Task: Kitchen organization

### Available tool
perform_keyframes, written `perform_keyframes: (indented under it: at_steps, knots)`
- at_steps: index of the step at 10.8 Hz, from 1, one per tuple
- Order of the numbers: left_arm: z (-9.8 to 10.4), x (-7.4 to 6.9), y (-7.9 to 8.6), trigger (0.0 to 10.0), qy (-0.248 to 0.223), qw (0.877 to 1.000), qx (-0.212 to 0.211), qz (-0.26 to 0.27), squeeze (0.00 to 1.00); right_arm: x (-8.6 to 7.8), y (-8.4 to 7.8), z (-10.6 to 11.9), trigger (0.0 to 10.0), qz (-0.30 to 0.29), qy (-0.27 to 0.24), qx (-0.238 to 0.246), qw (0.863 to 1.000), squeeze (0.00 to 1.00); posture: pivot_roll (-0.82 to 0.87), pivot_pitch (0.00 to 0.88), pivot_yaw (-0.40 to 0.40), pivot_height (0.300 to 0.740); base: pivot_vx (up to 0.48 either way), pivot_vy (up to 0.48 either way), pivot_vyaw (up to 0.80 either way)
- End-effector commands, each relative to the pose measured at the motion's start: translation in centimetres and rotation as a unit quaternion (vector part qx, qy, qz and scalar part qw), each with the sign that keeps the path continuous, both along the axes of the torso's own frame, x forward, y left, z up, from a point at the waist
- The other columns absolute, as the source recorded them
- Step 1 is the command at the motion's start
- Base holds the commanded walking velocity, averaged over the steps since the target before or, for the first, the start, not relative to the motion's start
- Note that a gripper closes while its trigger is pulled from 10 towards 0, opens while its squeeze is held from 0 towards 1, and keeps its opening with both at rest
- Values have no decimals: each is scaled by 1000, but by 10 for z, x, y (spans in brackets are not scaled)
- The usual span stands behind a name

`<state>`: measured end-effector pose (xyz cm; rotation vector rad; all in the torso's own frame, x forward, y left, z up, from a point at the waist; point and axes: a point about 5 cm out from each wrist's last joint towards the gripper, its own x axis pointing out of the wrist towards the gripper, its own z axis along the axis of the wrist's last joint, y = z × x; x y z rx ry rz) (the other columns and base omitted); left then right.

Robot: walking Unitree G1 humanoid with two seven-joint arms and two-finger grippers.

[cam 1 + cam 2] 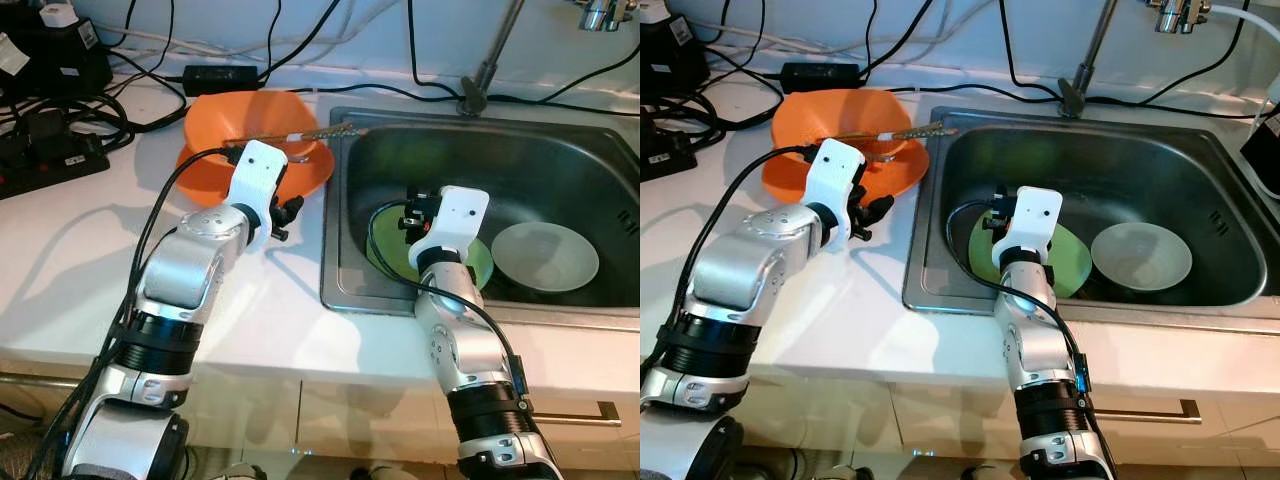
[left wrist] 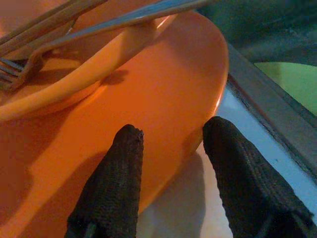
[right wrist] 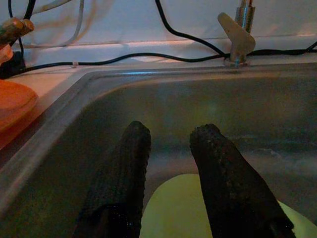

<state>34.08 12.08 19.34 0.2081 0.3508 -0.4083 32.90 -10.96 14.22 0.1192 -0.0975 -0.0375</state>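
An orange bowl sits on an orange plate on the white counter, left of the sink. A fork and chopsticks lie across the bowl. My left gripper is open at the plate's near right edge. In the left wrist view one finger stands over the plate and the other over the counter. My right gripper is open and empty over the sink, well above a green plate on the sink floor. Beside that plate, to the right, lies a white bowl.
The steel sink has a tap at its back rim. Black cables, a power adapter and a power strip crowd the counter's back left. The counter's front edge runs close below both arms.
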Motion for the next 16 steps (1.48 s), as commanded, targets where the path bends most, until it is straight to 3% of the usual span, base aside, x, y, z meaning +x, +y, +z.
perform_keyframes:
  at_steps: [1, 6, 11, 13, 15, 16]
  knots:
    - [-21, -17, -3, 10000, 72, 997, -8, -28, 0, -1, -3, -9, 10000, -6, 17, -4, 1000, 0, 27, 77, -37, 740, 0, 0, 0]
    - [0, -50, 15, 10000, 89, 995, -30, -20, 0, -2, -4, -10, 10000, -3, 20, -5, 1000, 0, 45, 85, -47, 740, 0, 0, 0]
    - [22, -64, 16, 10000, 71, 997, -33, -2, 0, 0, -3, -11, 10000, 5, 22, -7, 1000, 0, 54, 79, -64, 740, 0, 0, 0]
    - [34, -57, 19, 10000, 7, 999, -36, 11, 0, 1, -3, -10, 10000, 5, 21, -8, 1000, 0, 51, 74, -67, 740, 0, 0, 0]
    - [45, -59, 40, 10000, -60, 997, -44, 30, 0, 2, -4, -12, 10000, 8, 23, -10, 1000, 0, 60, 76, -84, 740, 0, 0, 0]
    - [42, -63, 53, 10000, -62, 997, -28, 28, 0, 2, -2, -12, 10000, 13, 24, -11, 1000, 0, 60, 78, -92, 740, 0, 0, 0]
